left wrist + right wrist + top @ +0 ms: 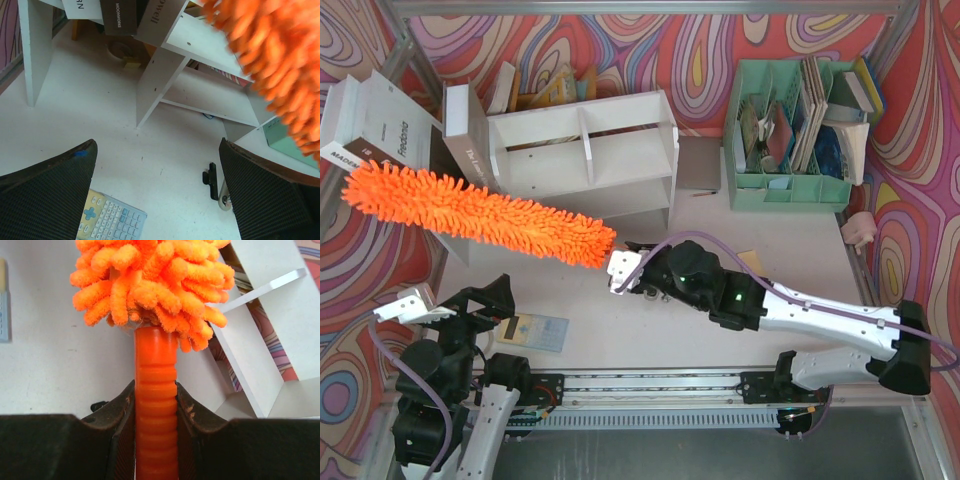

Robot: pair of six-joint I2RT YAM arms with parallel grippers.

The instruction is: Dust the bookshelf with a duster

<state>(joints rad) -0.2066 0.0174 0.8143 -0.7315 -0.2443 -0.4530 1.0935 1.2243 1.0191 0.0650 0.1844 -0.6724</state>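
The white bookshelf (585, 160) lies at the back middle of the table; it also shows in the left wrist view (200, 50) and the right wrist view (270, 305). The fluffy orange duster (470, 212) stretches from its handle leftward, in front of and past the shelf's left end. My right gripper (625, 268) is shut on the ribbed orange handle (155, 365), with the fluffy head (150, 280) just beyond the jaws. My left gripper (485, 305) is open and empty (157, 150), raised at the near left, with the duster (280, 60) above and to its right.
A calculator (532, 331) lies by the left gripper. Books (380, 125) lean at the back left and a grey book (465, 130) stands by the shelf. A mint-green file organiser (785, 150) stands at the back right. A small black clip (212, 180) lies on the table.
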